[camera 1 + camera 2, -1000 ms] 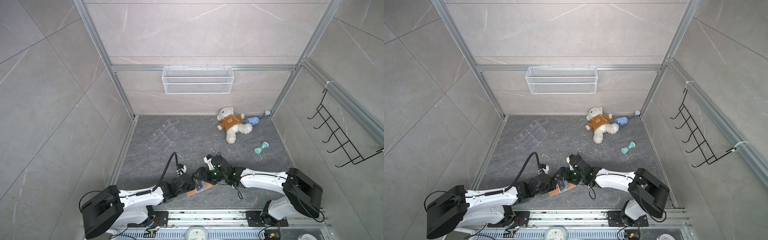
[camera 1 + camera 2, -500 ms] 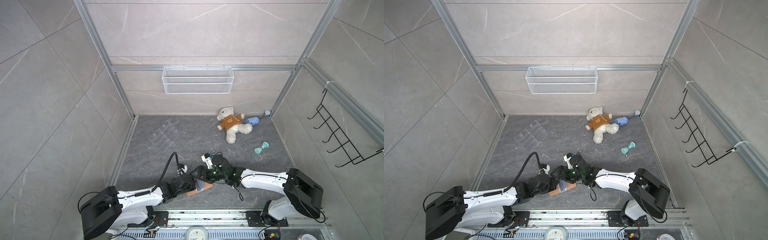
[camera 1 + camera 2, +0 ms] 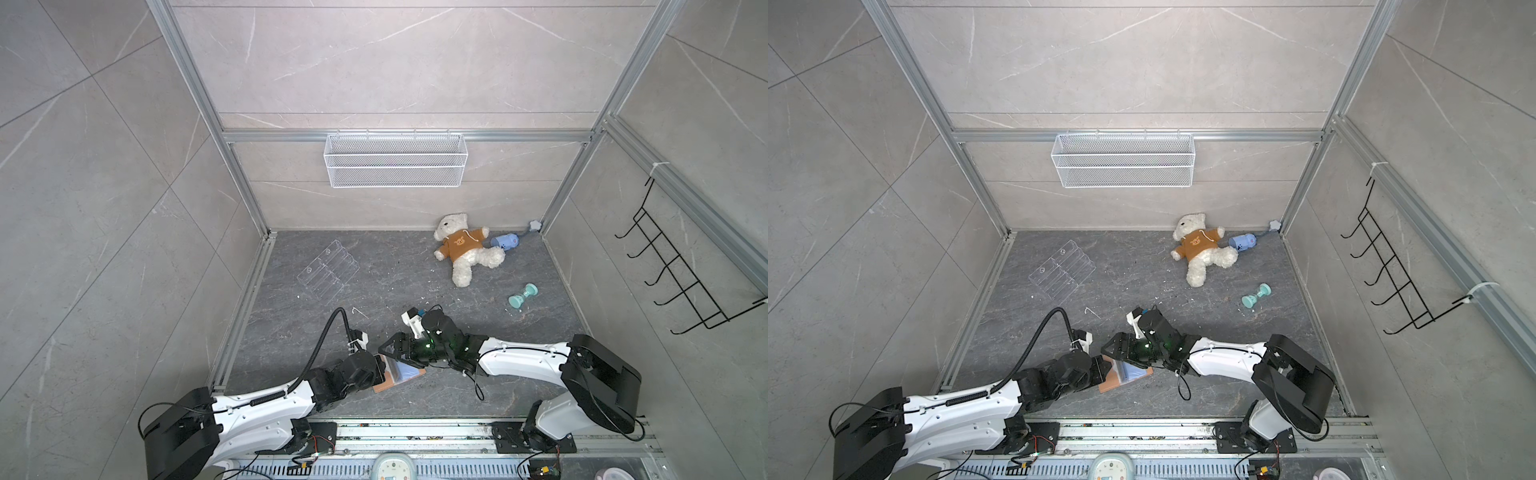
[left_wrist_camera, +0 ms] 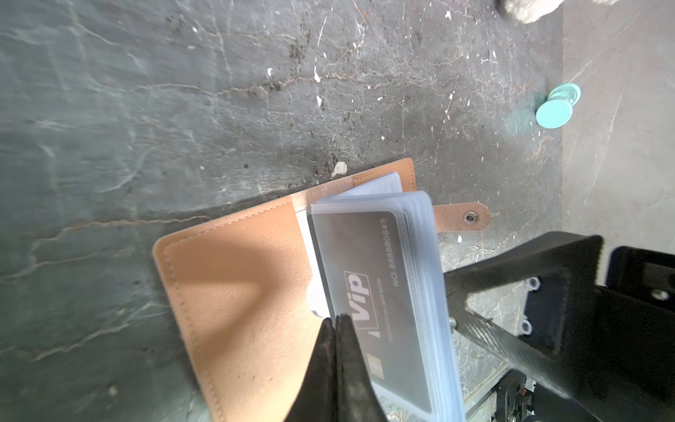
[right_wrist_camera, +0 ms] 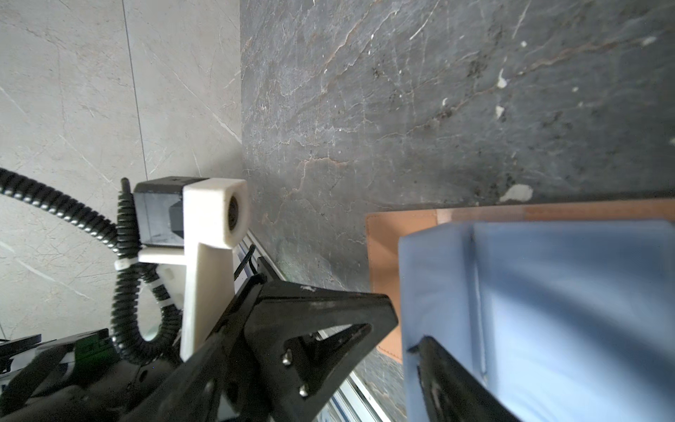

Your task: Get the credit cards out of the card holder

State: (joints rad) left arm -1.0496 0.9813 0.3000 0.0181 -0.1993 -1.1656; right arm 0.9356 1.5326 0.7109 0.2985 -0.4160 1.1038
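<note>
The right gripper (image 3: 395, 356) is still at the open card holder (image 4: 233, 292) by the surface's (image 3: 415, 291) front edge, its jaws wide at the sleeves (image 4: 427, 255) and holding nothing. The left gripper (image 4: 338, 325) has its jaws pressed shut beside a sleeved credit card (image 4: 369, 277). No card is out yet.

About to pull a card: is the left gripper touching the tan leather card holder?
Cannot tell. In the left wrist view the shut left gripper overlaps the tan leather card holder beside its pale blue sleeves, but no contact or gap shows plainly.
</note>
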